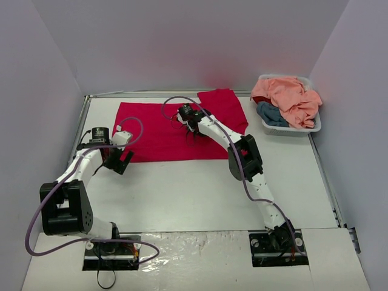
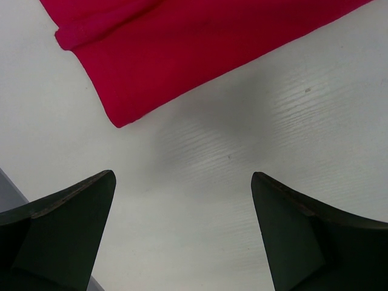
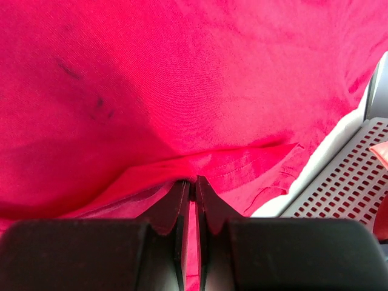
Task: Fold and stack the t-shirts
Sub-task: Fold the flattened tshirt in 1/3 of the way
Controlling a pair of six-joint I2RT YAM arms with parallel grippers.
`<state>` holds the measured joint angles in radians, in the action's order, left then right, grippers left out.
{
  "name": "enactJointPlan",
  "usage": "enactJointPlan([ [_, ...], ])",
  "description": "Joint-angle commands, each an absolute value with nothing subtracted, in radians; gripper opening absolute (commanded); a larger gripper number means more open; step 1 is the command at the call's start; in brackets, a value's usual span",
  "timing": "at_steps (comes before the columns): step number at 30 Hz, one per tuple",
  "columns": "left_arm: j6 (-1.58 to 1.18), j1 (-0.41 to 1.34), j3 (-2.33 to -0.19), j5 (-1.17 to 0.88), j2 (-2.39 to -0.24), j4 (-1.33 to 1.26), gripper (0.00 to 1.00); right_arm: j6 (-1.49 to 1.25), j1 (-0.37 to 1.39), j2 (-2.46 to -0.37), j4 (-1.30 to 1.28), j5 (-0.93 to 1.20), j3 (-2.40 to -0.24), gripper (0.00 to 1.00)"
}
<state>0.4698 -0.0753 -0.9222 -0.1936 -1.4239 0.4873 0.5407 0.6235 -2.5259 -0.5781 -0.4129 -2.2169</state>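
One edge of the red t-shirt [image 3: 182, 91] sits clenched in my right pincer [image 3: 189, 183]; my left pincer [image 2: 183, 174] hangs released over the tabletop [image 2: 254, 121].

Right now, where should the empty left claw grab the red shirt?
Probably the red shirt at its near-left corner, coming in from the bare table side. That corner lies flat just ahead of the open left claw.

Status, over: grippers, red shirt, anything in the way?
Left gripper open, empty, over bare table near corner of red t-shirt. Right gripper shut on its edge. Other shirts in basket. Nothing blocking.
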Motion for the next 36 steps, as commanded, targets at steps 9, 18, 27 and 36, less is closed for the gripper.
enactJointPlan([
  [9,0.466,-0.091,-0.925,-0.216,-1.419,0.474,0.94,0.572,0.646,-2.548,-0.534,-0.485,-2.267,0.0],
  [18,0.469,-0.094,-0.922,-0.221,-1.422,0.474,0.94,0.614,0.669,-2.562,-0.483,-0.525,-2.269,0.12],
  [27,0.469,-0.097,-0.917,-0.221,-1.419,0.476,0.94,0.626,0.681,-2.546,-0.44,-0.54,-2.261,0.25],
  [36,0.468,-0.098,-0.913,-0.219,-1.396,0.474,0.94,0.589,0.675,-2.419,-0.425,-0.532,-2.127,0.26],
])
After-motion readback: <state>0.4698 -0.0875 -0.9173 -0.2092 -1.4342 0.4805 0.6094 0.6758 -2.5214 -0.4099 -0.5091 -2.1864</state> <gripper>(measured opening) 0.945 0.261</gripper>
